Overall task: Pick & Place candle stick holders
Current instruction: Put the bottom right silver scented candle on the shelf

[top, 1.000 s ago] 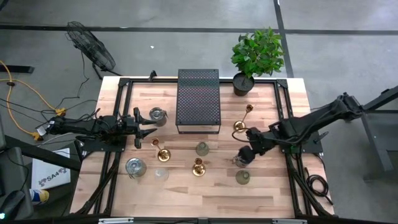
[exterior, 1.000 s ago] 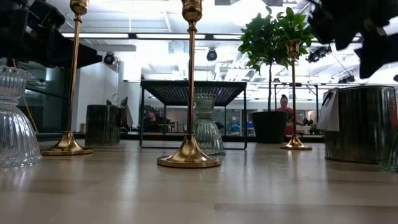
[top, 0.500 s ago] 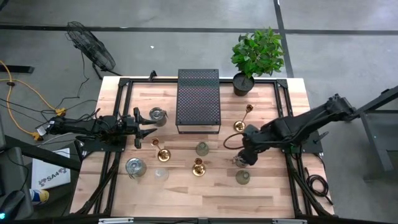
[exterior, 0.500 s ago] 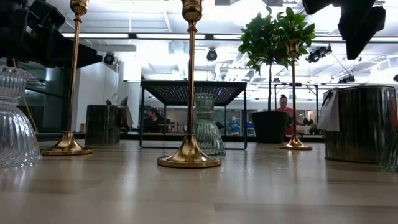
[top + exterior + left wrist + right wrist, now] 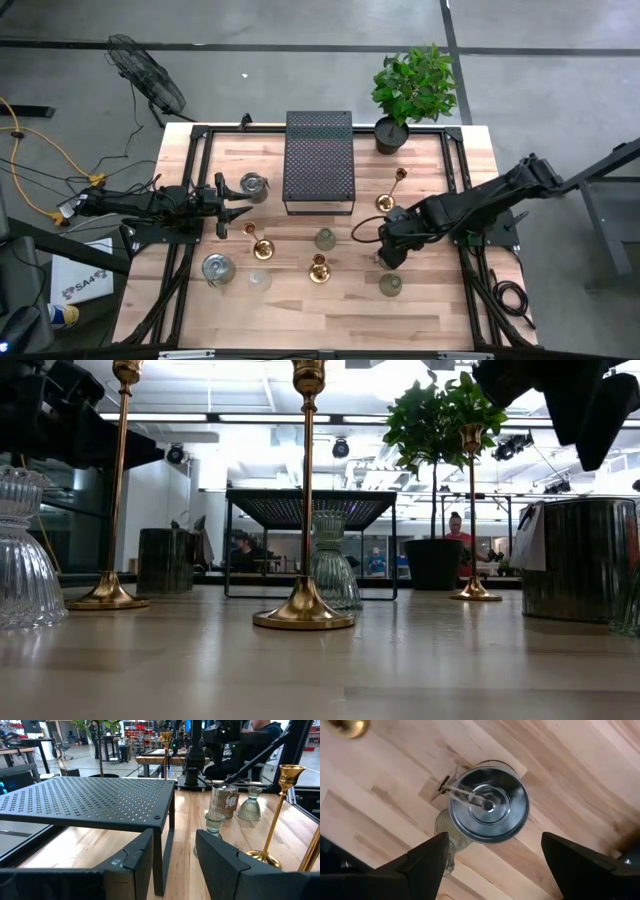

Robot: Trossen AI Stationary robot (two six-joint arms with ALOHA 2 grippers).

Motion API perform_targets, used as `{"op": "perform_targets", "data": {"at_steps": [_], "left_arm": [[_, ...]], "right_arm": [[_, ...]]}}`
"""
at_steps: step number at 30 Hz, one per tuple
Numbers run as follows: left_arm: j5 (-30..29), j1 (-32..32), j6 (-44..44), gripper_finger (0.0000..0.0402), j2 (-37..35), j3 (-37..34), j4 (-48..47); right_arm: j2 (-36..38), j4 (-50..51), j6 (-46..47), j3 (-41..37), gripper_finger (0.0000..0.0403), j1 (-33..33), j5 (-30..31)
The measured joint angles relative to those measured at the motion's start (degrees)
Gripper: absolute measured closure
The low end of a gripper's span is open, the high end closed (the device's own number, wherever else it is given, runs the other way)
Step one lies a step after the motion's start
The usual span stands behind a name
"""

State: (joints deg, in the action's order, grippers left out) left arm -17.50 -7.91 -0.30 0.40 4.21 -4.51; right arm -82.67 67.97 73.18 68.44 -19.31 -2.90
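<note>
While poised above the pale wooden table (image 5: 420, 300), right gripper (image 5: 490, 857) spread wide, nothing held, over shiny silvery round metal cup holder (image 5: 488, 808) with paper tag, at four o'clock from black perforated metal box (image 5: 320, 160), tag writing unreadable, left gripper (image 5: 240, 207) part open, empty.
</note>
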Motion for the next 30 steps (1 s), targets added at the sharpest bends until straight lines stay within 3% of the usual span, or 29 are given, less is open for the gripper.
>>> {"op": "perform_targets", "data": {"at_steps": [11,20,25,30], "left_arm": [[0.00,0.01,0.00,0.0256,0.00,0.00,0.00],[0.00,0.01,0.00,0.0256,0.00,0.00,0.00],[-0.01,0.01,0.00,0.0256,0.00,0.00,0.00],[0.00,0.01,0.00,0.0256,-0.02,0.00,0.00]], "right_arm": [[-0.33,0.43,2.20,-0.02,0.0090,0.35,1.06],[-0.35,-2.16,4.23,-2.29,0.0012,1.40,3.00],[-0.74,-7.63,7.78,-5.28,0.0007,1.46,-0.82],[-1.58,-7.30,7.98,-5.29,0.0008,1.44,-0.95]]}}
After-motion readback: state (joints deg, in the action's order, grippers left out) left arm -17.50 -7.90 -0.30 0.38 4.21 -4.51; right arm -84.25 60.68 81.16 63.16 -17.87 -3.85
